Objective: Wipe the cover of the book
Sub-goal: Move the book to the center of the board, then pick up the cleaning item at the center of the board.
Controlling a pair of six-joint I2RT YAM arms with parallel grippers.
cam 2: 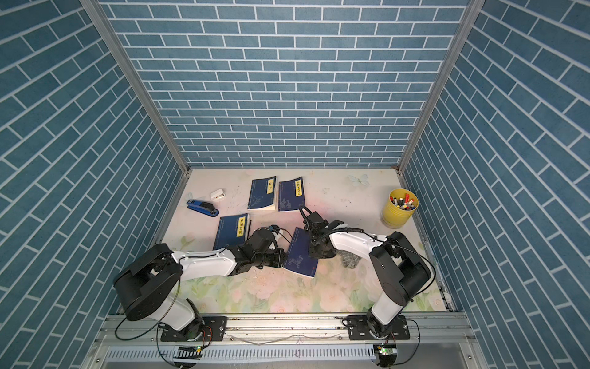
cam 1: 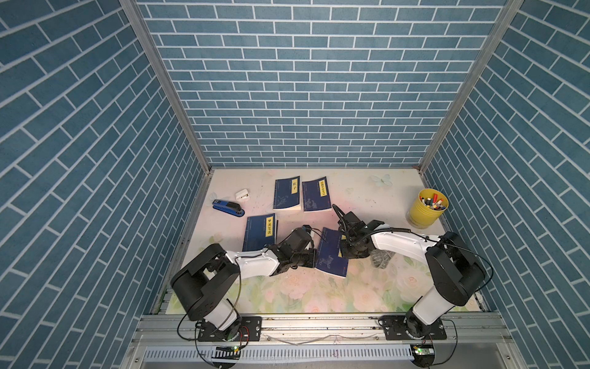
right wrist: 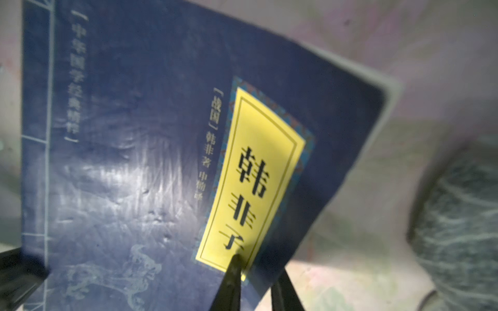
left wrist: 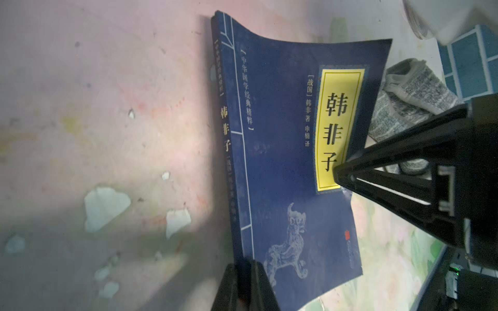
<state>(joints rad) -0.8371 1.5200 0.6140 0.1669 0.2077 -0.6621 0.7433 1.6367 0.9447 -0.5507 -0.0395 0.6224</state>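
Here the left end effector [left wrist: 244, 266] clamps the book [left wrist: 280, 150] at its spine, the right end effector [right wrist: 256, 269] pinches the opposite edge, and a grey cloth [left wrist: 412, 94] lies beside it

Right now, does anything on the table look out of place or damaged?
Yes. The book is pinched at opposite edges by the left fingers and right fingers, its cover bowing; the cloth lies unheld beside it.

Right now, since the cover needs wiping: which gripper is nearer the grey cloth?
Right. The right gripper clamps the book at the edge beside the cloth; the left gripper clamps its far spine side.
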